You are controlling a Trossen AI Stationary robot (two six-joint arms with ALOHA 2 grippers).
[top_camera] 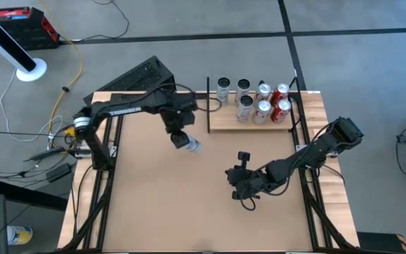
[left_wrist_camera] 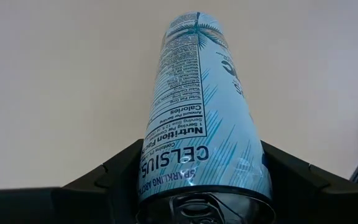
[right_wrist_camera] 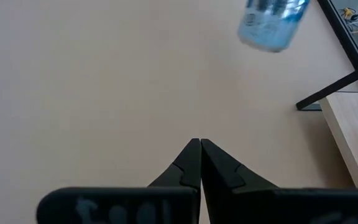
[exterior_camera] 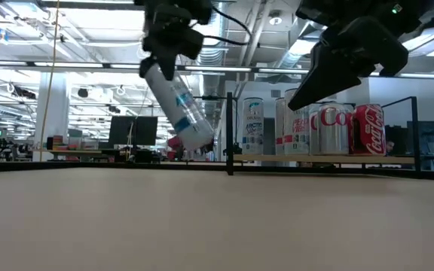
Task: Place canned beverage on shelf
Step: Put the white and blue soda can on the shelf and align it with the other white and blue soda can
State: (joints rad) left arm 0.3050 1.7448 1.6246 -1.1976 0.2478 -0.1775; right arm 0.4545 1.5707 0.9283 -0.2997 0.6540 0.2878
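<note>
From above: left claw pinching a pale blue Celsius can, held over the brown surface, near the shelf but still apart from it. Seven cans standing on the shelf already, silver ones and red ones. Right claw waiting low over the middle of the surface, well apart from the can.

From the level of the surface: Celsius can up in the air, tilted, bottom end leaning toward the shelf. Left claw gripping the top end. Part of the right arm hanging dark in front of the shelf cans.

From the left wrist: can squeezed tight between both dark fingers, with bare surface beyond it.

From the right wrist: right claw pressed together, holding nothing. Blue can floating farther off, beside the shelf's corner.

Step in hand, most likely: carrying the can over the brown surface. Next move probably calls for opening the left claw there, with the can still apart from the shelf.
</note>
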